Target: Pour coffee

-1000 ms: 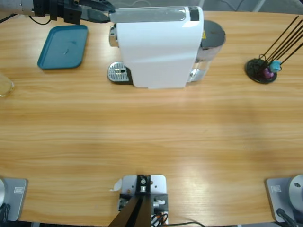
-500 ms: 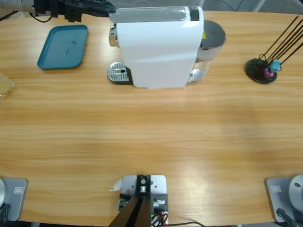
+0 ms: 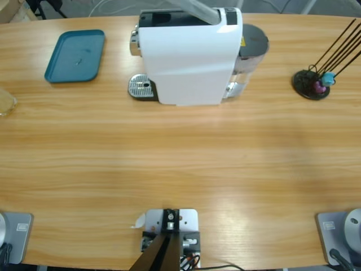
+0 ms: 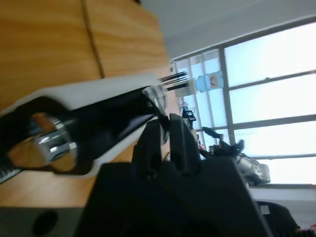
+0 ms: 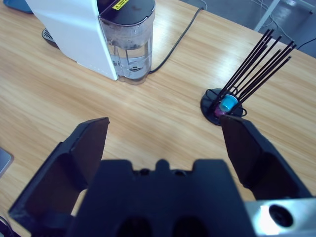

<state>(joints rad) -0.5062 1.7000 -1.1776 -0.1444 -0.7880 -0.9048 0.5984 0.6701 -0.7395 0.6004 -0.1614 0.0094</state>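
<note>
The white coffee machine (image 3: 189,56) stands at the table's back middle. Its silver lever (image 3: 197,8) is raised and runs out past the top edge. In the left wrist view my left gripper (image 4: 165,133) is shut on the tip of that lever (image 4: 154,96), above the machine's white body (image 4: 98,89); this arm is outside the high view. My right gripper (image 5: 165,123) hangs open and empty over bare table, short of the machine's water tank (image 5: 129,44). A clear tumbler (image 3: 4,101) shows at the left edge; whether coffee lies in it I cannot tell.
A teal tray (image 3: 75,55) lies at the back left. The metal drip grid (image 3: 141,86) sticks out at the machine's left foot. A black capsule rack (image 3: 311,83) with thin rods holds a blue and a purple capsule at the right. A cord (image 5: 180,39) trails behind the tank.
The arm at the top left, with its jaws at the lever's end, has risen out of the high view. The lever has swung up, and a black slot now shows on the machine's top.
</note>
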